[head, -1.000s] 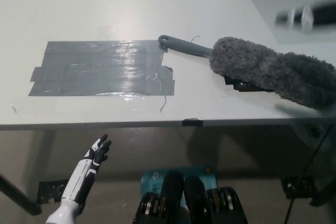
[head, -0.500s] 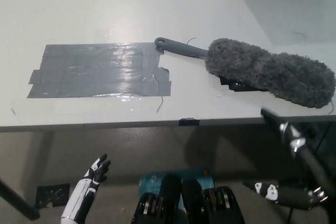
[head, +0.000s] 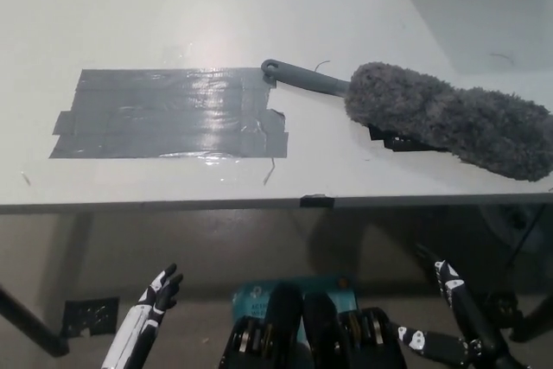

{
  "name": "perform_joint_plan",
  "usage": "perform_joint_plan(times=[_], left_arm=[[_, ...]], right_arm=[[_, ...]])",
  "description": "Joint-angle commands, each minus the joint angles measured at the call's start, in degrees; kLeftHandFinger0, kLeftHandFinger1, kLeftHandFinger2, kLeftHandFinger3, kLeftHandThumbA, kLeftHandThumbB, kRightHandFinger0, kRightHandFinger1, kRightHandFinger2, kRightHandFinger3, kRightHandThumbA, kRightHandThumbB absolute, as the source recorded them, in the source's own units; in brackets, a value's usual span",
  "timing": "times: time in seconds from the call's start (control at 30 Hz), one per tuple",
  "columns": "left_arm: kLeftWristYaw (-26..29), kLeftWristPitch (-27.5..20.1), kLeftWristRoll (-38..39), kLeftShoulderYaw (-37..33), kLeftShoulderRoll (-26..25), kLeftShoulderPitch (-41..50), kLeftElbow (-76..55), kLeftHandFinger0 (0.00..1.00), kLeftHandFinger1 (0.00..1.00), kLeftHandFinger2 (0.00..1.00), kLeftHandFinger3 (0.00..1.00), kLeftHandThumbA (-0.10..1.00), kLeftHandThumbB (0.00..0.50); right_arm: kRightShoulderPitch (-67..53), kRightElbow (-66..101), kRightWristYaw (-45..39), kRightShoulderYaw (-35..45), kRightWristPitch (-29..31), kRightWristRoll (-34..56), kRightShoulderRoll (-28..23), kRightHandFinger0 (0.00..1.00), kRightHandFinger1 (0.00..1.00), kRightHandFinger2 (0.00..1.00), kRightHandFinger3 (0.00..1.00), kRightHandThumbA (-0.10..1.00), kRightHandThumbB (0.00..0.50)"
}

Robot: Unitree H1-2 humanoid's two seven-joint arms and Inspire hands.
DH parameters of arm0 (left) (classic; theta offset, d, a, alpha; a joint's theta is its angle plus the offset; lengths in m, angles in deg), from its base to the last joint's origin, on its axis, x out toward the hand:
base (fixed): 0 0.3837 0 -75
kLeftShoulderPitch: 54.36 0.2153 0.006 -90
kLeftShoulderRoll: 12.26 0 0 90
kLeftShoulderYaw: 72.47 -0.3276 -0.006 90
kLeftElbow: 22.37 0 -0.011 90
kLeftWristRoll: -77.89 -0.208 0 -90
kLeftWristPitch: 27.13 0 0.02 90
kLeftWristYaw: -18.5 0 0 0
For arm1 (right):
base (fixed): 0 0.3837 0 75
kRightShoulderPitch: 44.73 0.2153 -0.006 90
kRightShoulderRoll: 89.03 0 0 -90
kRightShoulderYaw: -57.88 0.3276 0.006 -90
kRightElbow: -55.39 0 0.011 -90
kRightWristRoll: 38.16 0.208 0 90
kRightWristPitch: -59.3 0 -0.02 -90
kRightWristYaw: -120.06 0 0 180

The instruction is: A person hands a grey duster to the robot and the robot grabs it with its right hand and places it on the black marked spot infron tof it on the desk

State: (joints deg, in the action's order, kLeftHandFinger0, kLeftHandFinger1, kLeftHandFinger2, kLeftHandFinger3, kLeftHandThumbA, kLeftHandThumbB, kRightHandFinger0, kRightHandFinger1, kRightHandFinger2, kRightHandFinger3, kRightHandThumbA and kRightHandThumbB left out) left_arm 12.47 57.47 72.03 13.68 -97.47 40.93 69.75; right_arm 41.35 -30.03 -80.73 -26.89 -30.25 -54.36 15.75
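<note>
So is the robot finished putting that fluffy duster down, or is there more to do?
It looks finished. The grey duster lies on the desk with no hand on it. Only the tip of its handle touches the grey taped patch; the fluffy head lies on the black mark to the right of it. Nothing is in hand: the white left hand and black right hand hang below the desk edge, fingers apart. No further placement remains.

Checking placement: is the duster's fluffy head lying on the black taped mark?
Yes, the fluffy head lies on the black taped mark; only the handle tip reaches the grey tape's upper right corner.
</note>
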Motion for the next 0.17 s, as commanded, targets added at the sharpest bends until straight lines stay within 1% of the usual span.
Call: perform_joint_plan(times=[0.0, 0.13], left_arm=[[0.74, -3.71, -0.04, -0.07, 0.7, 0.72, -0.83, 1.0, 1.0, 1.0, 1.0, 1.0, 0.141], [0.56, -3.74, 0.04, 0.02, 0.56, 0.68, -0.91, 1.0, 1.0, 1.0, 1.0, 1.0, 0.142]], right_arm=[[0.77, -0.58, 6.72, -2.02, 9.39, -1.3, -0.94, 1.0, 1.0, 1.0, 1.0, 0.83, 0.19], [1.03, -1.19, 7.59, -2.95, 9.68, -1.26, -1.48, 1.0, 1.0, 1.0, 1.0, 0.83, 0.189]])
